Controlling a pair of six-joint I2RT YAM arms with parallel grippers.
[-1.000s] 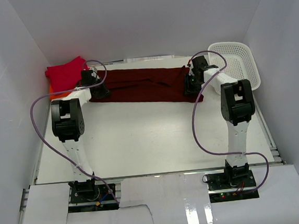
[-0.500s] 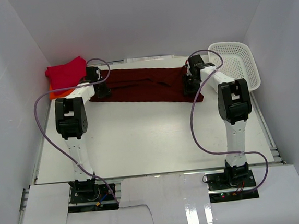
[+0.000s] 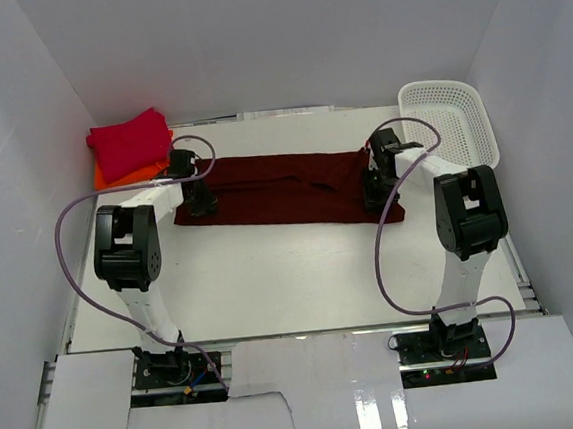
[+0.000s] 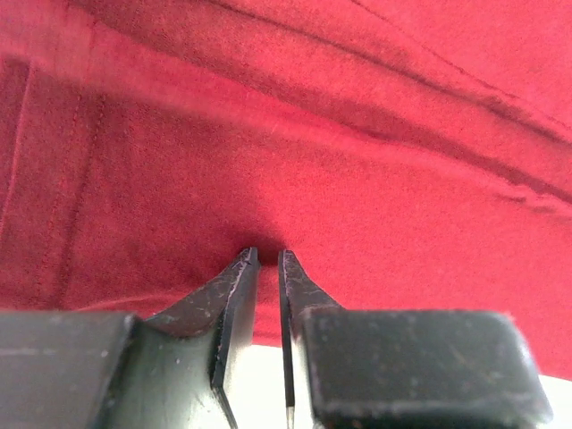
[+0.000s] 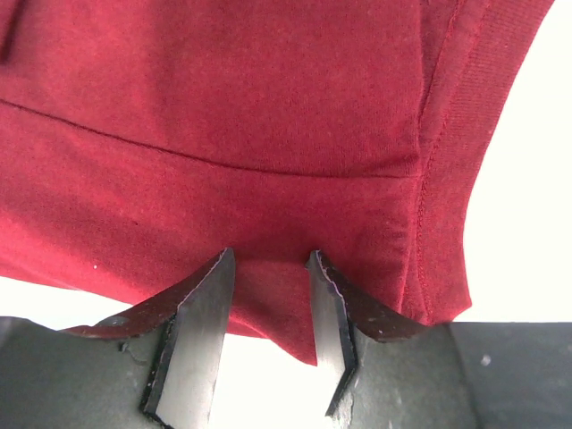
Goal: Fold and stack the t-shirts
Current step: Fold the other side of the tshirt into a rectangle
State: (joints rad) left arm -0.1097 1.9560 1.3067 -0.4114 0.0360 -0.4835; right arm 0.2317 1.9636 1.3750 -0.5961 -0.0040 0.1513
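Maroon t-shirt (image 3: 284, 187) lies stretched on the table (image 3: 272, 276) between both pincers, mid-fold.
Left pincer (image 4: 266, 257) presses on it, slightly open, with the cloth spreading beyond the tips; right pincer (image 5: 268, 261) presses on the cloth at the other end, also open. The next move probably calls for sliding the shirt further along the table toward the front.

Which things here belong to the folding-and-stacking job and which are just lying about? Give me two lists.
For the job:
- dark maroon cloth t-shirt, spread out in the middle
- bright crimson red cloth t-shirt, folded, far left
- orange cloth t-shirt, under the crimson one

Lying about:
- white plastic mesh basket, far right corner
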